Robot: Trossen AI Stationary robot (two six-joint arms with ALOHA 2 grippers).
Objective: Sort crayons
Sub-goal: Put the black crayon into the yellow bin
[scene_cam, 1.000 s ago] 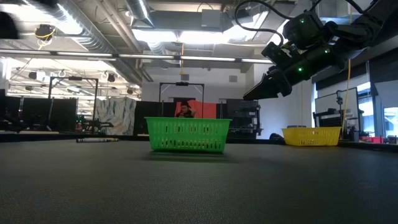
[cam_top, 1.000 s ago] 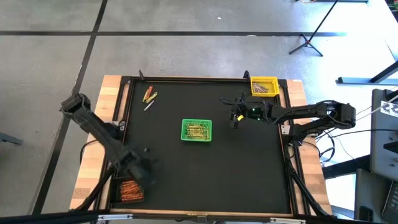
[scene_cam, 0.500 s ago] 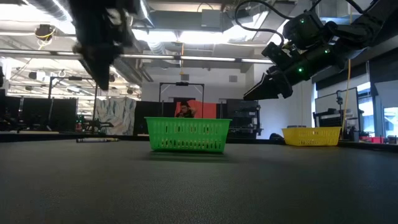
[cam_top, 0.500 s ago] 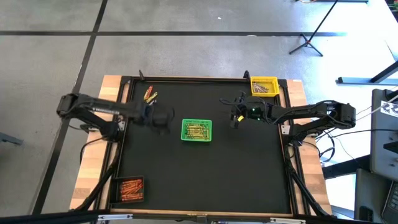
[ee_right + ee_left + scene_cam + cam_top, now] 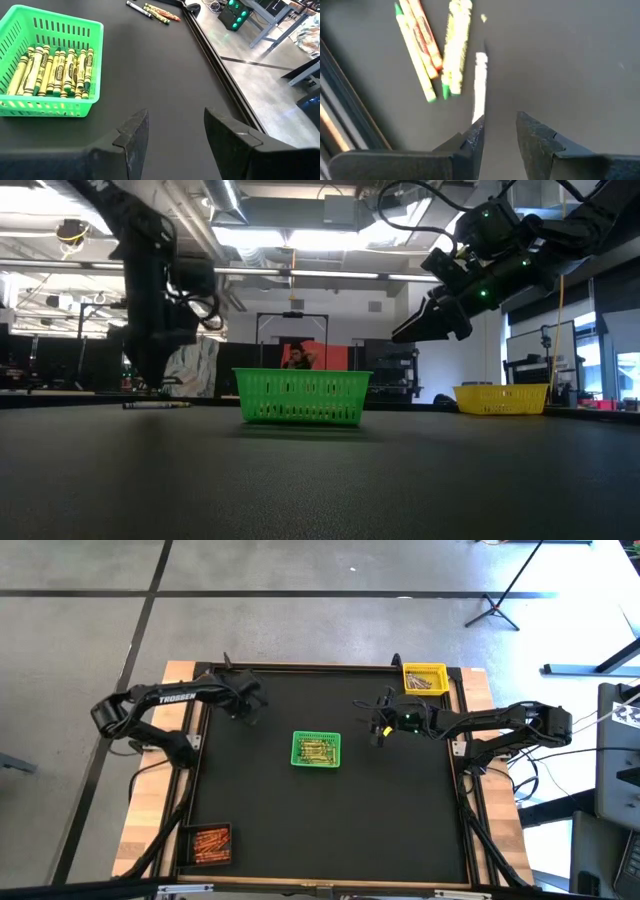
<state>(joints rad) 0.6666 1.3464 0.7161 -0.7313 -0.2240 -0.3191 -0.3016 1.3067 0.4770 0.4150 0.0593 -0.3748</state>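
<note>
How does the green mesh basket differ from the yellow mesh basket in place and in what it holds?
The green mesh basket stands near the middle of the black mat, while the yellow mesh basket sits at the far right corner. The green mesh basket holds green-tipped crayons with pale yellow wrappers laid side by side; what lies in the yellow mesh basket is too small to tell. Both are small, open-topped and rectangular.

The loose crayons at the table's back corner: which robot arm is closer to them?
The left. The left gripper hangs right over the loose crayons, fingers open. The right gripper hovers open past the green basket, well away from them.
</note>
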